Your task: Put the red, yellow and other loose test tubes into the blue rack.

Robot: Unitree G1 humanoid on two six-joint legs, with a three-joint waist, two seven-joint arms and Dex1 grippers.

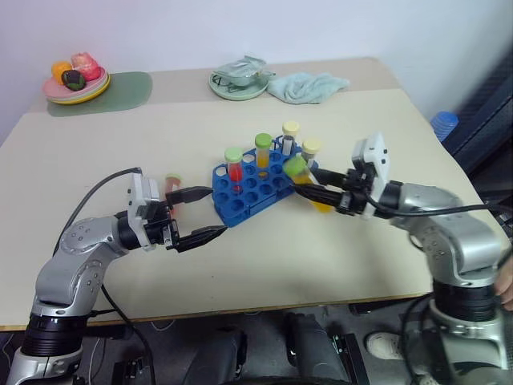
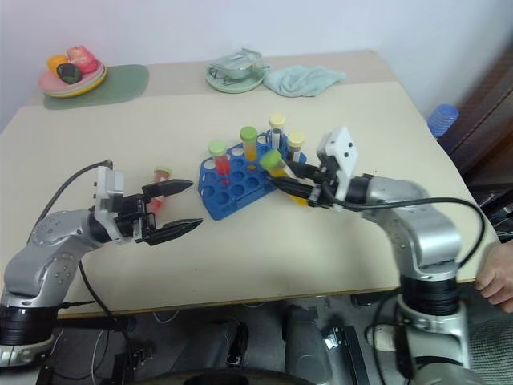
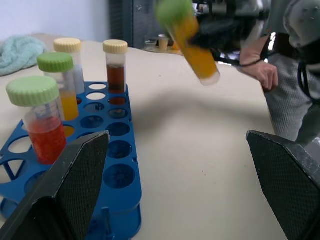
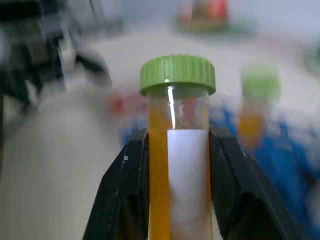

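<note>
The blue rack (image 1: 250, 189) stands mid-table with a deep red tube (image 1: 233, 164), an orange tube (image 1: 263, 152), a greyish tube (image 1: 290, 137) and a dark brown tube (image 1: 311, 152) upright in it. My right gripper (image 1: 311, 187) is shut on the yellow test tube (image 4: 177, 125), which has a green cap. It holds that tube tilted over the bare table in front of the rack's right end. A pinkish-red test tube (image 1: 172, 183) lies on the table left of the rack. My left gripper (image 1: 210, 214) hovers open beside it, pointing at the rack, with nothing between its fingers (image 3: 70, 190).
At the back left a plate of toy food (image 1: 76, 80) sits on a green mat (image 1: 124, 90). A pale green dish (image 1: 239, 80) and a light cloth (image 1: 309, 86) lie at the back centre. A person's hand (image 2: 497, 277) shows past the table's right edge.
</note>
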